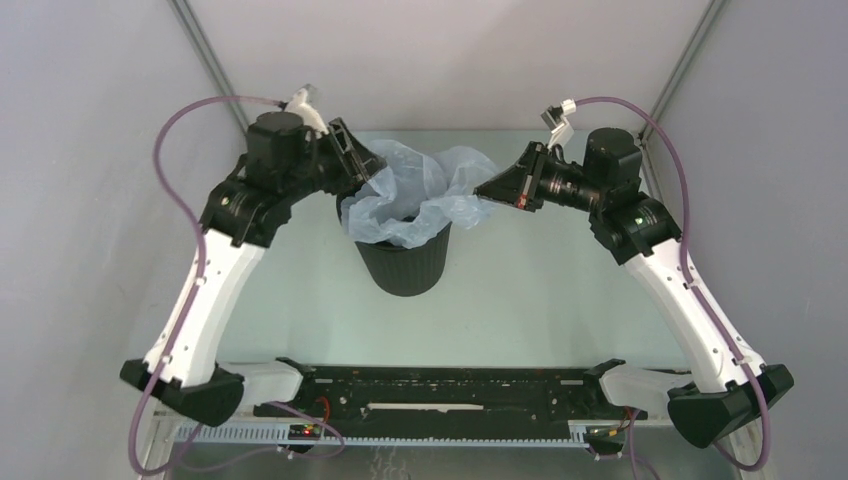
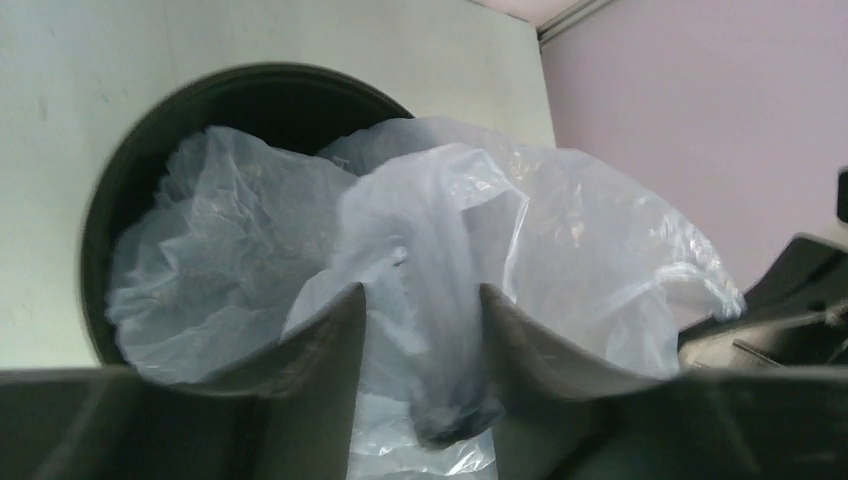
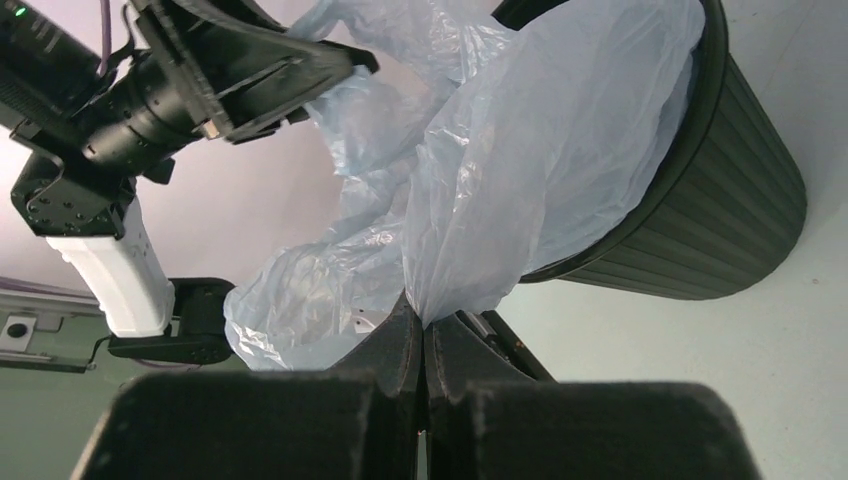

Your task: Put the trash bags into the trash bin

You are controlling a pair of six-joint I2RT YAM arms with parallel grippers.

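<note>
Bag (image 1: 410, 190) draped over the mouth of the bin (image 1: 405, 265), partly inside, the rest spilling past the rim at 3 o'clock. Right gripper (image 3: 422, 322), at 3 o'clock, clenched on the bag's edge. Left gripper (image 2: 420, 298), at 10 o'clock, released, with film bunched between its parted jaws.

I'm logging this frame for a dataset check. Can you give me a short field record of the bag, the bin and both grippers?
bag: trash bag draped over the trash bin mouth, partly inside, edges spilling past the rim
bin: upright on the table
left gripper: fingers apart, film bunched between them, grip unclear
right gripper: shut on the bag's edge
task state: bag not yet fully in
</note>
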